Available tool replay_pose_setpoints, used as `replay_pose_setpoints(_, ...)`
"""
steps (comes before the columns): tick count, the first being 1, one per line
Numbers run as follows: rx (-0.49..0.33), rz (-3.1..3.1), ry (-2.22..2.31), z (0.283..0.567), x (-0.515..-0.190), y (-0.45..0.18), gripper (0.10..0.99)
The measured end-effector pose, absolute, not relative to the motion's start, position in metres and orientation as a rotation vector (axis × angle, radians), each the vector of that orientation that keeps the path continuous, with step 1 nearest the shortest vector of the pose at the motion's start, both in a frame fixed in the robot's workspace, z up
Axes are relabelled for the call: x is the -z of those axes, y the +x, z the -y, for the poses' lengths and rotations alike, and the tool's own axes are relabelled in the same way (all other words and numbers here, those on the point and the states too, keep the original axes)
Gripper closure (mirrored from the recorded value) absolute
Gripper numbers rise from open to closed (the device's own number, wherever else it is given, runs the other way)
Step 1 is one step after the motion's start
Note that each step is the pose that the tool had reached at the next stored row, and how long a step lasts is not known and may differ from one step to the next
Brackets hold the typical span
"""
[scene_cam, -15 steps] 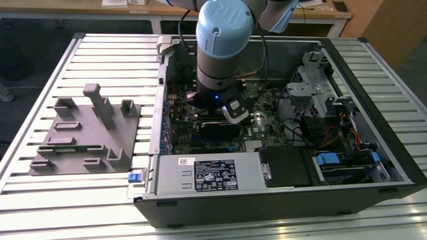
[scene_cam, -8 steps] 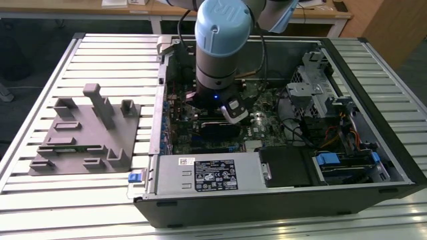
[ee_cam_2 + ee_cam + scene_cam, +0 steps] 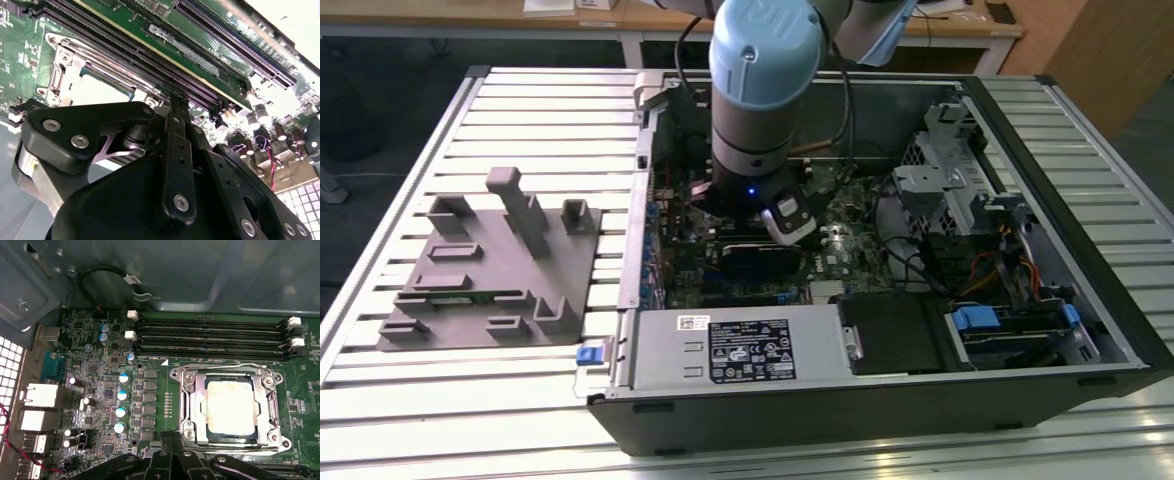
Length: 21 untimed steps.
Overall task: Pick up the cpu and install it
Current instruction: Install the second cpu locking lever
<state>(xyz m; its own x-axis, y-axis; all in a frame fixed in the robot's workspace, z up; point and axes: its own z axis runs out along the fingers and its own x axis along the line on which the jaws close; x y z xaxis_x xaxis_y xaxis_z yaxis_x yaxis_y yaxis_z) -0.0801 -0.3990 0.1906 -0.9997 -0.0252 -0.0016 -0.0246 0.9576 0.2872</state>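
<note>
The cpu point(image 3: 231, 407), a flat square chip with a silvery-white top, lies inside the open socket frame point(image 3: 186, 405) on the green motherboard. It also shows as a pale square point(image 3: 100, 90) in the second wrist view, within the metal frame point(image 3: 57, 75). My gripper point(image 3: 169, 442) hangs just off the socket's edge, its black fingers together with nothing between them. The second wrist view has the fingertips point(image 3: 172, 102) meeting above the board beside the socket. In the exterior view the gripper point(image 3: 790, 228) is low inside the computer case.
Long black memory slots point(image 3: 210, 335) run beside the socket. Capacitors point(image 3: 122, 395) and rear ports point(image 3: 40, 395) stand on the board. A drive cage point(image 3: 947, 180) and cables fill the case's right side. A grey box point(image 3: 734, 345) sits at the front, a grey fixture point(image 3: 494, 270) on the table outside.
</note>
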Motion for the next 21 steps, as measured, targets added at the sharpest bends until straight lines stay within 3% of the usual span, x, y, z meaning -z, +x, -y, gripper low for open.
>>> replay_pose_setpoints(21, 0.457, 3.106, 0.04, 0.396, -0.203, -0.08, 0.98)
